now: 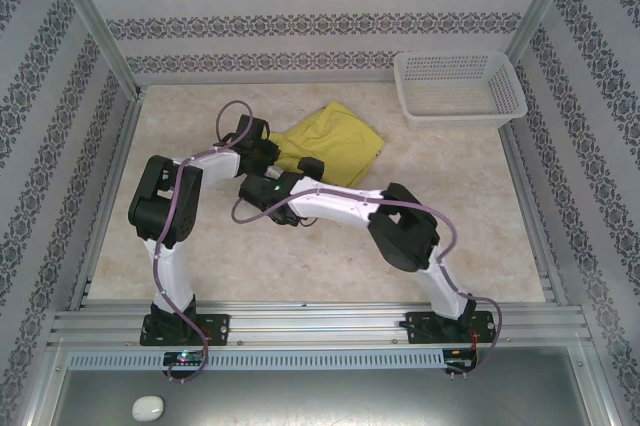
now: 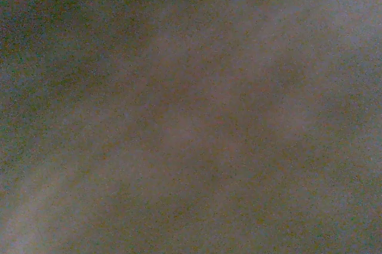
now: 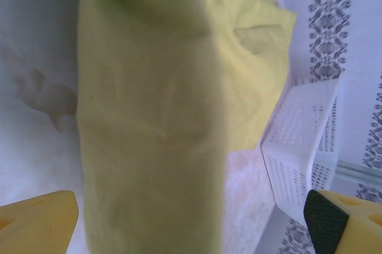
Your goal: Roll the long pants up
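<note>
The long mustard-yellow pants [image 1: 335,141] lie folded and mostly flat at the middle back of the table. My left gripper [image 1: 262,151] is pressed against the pants' left edge; its wrist view is a dark blur, so its jaws are hidden. My right gripper [image 1: 305,168] sits at the pants' near edge. In the right wrist view a thick fold of the pants [image 3: 149,117] runs down between the gripper's [image 3: 191,221] yellow fingers [image 3: 39,218], which stand wide apart and open at either side of the cloth.
A white perforated basket [image 1: 460,86] stands at the back right, and is also seen close to the right of the cloth as the basket [image 3: 298,141] in the right wrist view. Patterned walls and metal rails enclose the beige table [image 1: 250,256].
</note>
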